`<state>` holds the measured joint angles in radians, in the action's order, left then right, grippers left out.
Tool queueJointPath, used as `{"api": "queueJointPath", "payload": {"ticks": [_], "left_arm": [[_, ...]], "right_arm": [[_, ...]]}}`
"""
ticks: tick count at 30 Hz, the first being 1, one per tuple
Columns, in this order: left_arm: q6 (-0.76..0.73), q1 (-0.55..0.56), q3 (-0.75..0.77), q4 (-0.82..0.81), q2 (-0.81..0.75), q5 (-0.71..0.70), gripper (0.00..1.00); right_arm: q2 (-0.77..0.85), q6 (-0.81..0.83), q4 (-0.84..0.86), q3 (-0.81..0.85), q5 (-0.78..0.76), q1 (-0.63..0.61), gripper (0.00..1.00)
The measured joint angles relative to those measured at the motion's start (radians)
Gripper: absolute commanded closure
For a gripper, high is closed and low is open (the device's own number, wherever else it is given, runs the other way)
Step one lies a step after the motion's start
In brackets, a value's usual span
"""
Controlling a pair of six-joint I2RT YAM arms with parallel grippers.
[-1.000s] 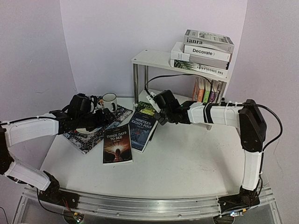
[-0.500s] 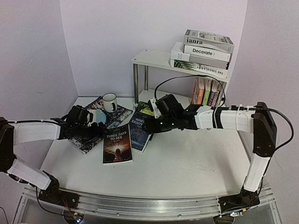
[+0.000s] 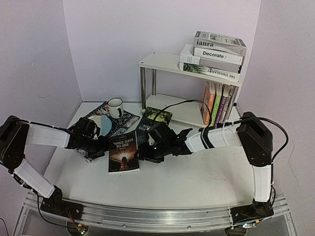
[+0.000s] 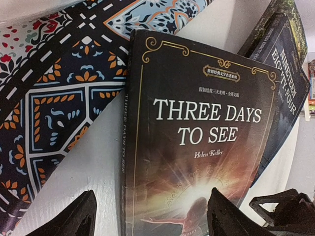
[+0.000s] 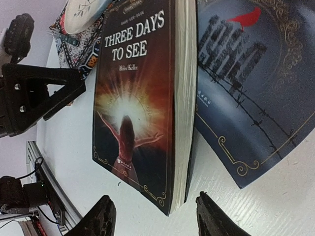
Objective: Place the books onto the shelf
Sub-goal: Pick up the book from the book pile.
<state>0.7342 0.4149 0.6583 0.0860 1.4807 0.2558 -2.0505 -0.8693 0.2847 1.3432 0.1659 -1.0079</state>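
Note:
A dark paperback, "Three Days to See" [image 3: 124, 152], lies flat on the white table. My left gripper [image 3: 101, 146] is at its spine side, open [image 4: 152, 219]: one finger is over the table, the other over the cover [image 4: 197, 147]. My right gripper [image 3: 146, 152] is at its page-edge side, open [image 5: 157, 220], with the book's near corner [image 5: 138, 98] between the fingers. A blue "Nineteen Eighty-Four" [image 5: 246, 73] lies beside it, and a green book [image 3: 158, 115] lies behind. The white shelf [image 3: 160, 62] carries stacked hardbacks [image 3: 216, 54] on top and upright paperbacks [image 3: 219, 101] below.
A patterned mat [image 3: 115, 123] lies left of the books, with a pale bowl [image 3: 103, 125] on it and a white mug [image 3: 116, 106] at its far corner. The mat's edge [image 4: 59, 88] runs close to the book's spine. A black cable [image 3: 177, 104] arcs over the right arm.
The right arm swung down and left from the blue book to the near book's page edge, and its jaws opened wider. The left gripper dropped towards the book's spine and narrowed slightly.

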Motion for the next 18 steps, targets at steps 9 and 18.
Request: {"api": "queueJointPath", "payload": {"ticks": [9, 18], "left_arm": [[-0.006, 0.000, 0.000, -0.033, 0.061, 0.025, 0.24], [-0.023, 0.000, -0.001, -0.039, 0.060, 0.030, 0.24]], "right_arm": [[-0.092, -0.090, 0.080, -0.018, 0.013, -0.002, 0.48], [-0.144, -0.114, 0.146, 0.012, 0.007, -0.002, 0.64]]}}
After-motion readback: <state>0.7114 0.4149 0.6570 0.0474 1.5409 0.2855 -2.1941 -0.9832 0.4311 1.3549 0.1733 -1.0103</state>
